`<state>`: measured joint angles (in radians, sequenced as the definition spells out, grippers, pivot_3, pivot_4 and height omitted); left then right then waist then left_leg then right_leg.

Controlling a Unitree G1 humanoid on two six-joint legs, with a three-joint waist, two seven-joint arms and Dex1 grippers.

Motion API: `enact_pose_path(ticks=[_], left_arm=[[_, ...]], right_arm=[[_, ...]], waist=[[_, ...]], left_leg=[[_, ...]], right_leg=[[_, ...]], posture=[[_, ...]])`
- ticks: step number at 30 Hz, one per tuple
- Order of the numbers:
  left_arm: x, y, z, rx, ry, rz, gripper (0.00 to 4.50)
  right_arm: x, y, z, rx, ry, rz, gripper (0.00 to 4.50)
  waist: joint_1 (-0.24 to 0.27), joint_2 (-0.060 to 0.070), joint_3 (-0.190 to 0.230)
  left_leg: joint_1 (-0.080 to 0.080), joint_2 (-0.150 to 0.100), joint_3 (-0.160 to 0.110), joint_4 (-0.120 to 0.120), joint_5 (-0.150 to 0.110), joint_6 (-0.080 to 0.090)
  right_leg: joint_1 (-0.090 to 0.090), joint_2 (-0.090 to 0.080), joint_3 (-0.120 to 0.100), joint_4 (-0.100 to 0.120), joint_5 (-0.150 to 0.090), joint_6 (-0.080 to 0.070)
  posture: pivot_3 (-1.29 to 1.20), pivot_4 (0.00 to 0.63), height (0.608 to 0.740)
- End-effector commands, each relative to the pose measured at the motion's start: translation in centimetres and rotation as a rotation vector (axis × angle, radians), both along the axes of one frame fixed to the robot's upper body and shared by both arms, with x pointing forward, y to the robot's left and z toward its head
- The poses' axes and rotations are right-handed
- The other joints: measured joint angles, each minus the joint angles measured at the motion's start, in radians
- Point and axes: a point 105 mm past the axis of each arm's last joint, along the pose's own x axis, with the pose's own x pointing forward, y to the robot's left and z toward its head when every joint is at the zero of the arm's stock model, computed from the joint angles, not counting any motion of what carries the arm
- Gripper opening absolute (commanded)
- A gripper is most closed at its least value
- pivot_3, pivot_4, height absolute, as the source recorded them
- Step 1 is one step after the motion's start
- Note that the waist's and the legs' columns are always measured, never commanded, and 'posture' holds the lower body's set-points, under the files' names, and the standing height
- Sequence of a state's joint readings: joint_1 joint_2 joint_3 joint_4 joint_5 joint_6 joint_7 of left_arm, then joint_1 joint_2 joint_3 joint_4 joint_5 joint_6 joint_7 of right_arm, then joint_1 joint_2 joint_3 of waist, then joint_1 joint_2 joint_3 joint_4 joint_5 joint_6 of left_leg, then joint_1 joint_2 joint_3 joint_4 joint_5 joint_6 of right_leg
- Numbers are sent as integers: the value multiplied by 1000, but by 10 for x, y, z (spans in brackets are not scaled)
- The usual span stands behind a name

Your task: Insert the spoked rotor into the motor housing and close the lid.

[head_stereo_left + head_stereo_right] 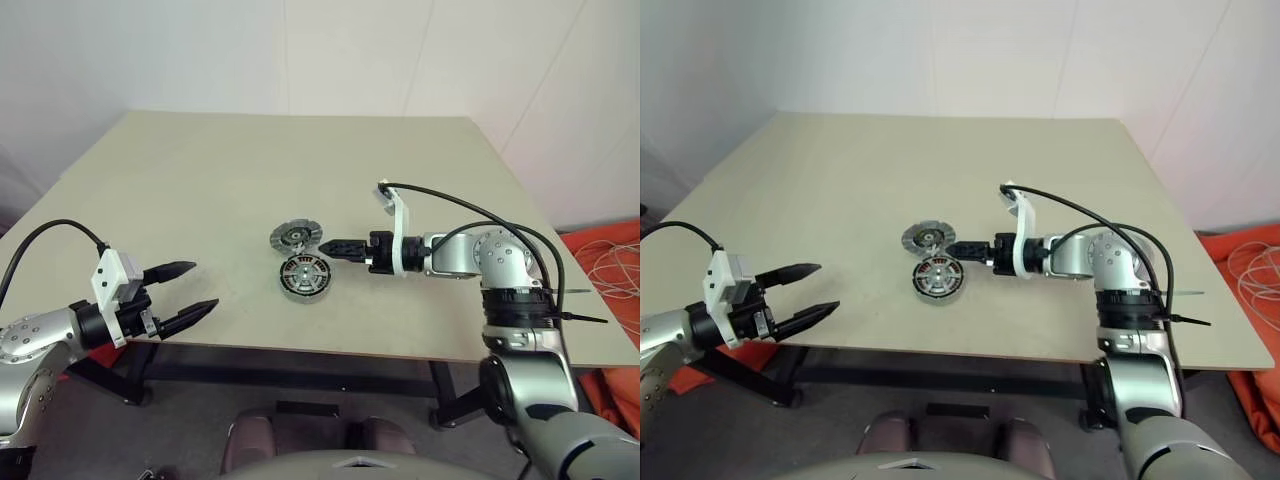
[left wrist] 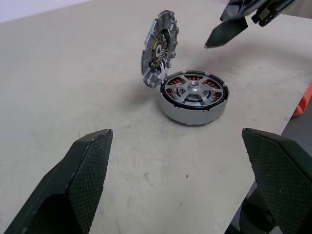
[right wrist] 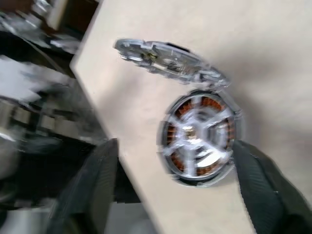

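Note:
The motor housing point(image 1: 304, 277) sits on the table near the front edge. Copper windings show between the silver spokes of the spoked rotor point(image 2: 194, 90), which lies inside it. The lid point(image 1: 296, 237) stands tilted up just behind the housing, its lower edge at the housing's rim. My right gripper point(image 1: 326, 247) points at the lid from the right, a short way off, open and empty. In the right wrist view its fingers point(image 3: 97, 185) frame the housing point(image 3: 200, 139). My left gripper point(image 1: 204, 285) hovers open and empty at the table's front left, well away from the housing.
The beige table point(image 1: 250, 160) is bare behind and beside the motor. Its front edge runs close below the housing. A black cable point(image 1: 460, 205) loops over my right forearm. An orange cloth point(image 1: 610, 260) lies on the floor at the right.

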<state>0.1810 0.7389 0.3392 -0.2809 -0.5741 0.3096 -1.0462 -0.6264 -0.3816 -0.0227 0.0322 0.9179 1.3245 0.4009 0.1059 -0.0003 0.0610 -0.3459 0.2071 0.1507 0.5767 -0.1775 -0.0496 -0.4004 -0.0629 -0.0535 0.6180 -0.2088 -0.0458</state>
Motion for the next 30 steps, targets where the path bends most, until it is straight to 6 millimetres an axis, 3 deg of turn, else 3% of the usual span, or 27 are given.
enact_pose_path(ticks=[1, 5, 9, 19, 26, 30], left_arm=[[2, -1, 8, 1, -42, -9, 4500], [2, -2, 5, -6, -34, -8, 4500], [2, -4, 1, -17, -29, -3, 4500], [6, -17, -9, -63, -24, 4, 4500], [7, -21, -10, -75, -25, 8, 4500], [8, -21, -10, -77, -26, 9, 4500]], right_arm=[[1, 17, 21, 30, -308, 70, 2780], [-17, 28, 12, -52, -553, 244, 1385], [-26, 40, 7, -83, -663, 388, 53], [2, 75, -8, -124, -703, 413, 53], [-2, 68, -61, -276, -622, 494, 53], [-1, 63, -71, -288, -579, 468, 53]], waist=[[-3, 0, 0], [-6, 0, 0], [-10, -1, 0], [-14, -1, 0], [-14, -1, -1], [-14, -1, -1]], left_leg=[[0, 0, 0, 0, 0, 0], [0, 0, 0, 0, 0, 0], [-1, 0, 0, 0, 0, 1], [1, 1, 0, 1, 0, 0], [1, 0, -1, 1, -1, 2], [4, 1, -1, 1, -1, 1]], right_leg=[[0, 0, 0, 0, 0, 0], [0, 0, 0, -1, 0, 0], [1, 0, 0, -2, 0, 0], [2, 1, 0, -1, 0, 0], [3, 1, 1, 0, 1, -2], [6, 2, 1, 1, 1, -2]], posture=[[0, 0, 740], [0, 0, 740], [0, 0, 740], [0, 0, 740], [0, 0, 740], [0, 0, 740]])
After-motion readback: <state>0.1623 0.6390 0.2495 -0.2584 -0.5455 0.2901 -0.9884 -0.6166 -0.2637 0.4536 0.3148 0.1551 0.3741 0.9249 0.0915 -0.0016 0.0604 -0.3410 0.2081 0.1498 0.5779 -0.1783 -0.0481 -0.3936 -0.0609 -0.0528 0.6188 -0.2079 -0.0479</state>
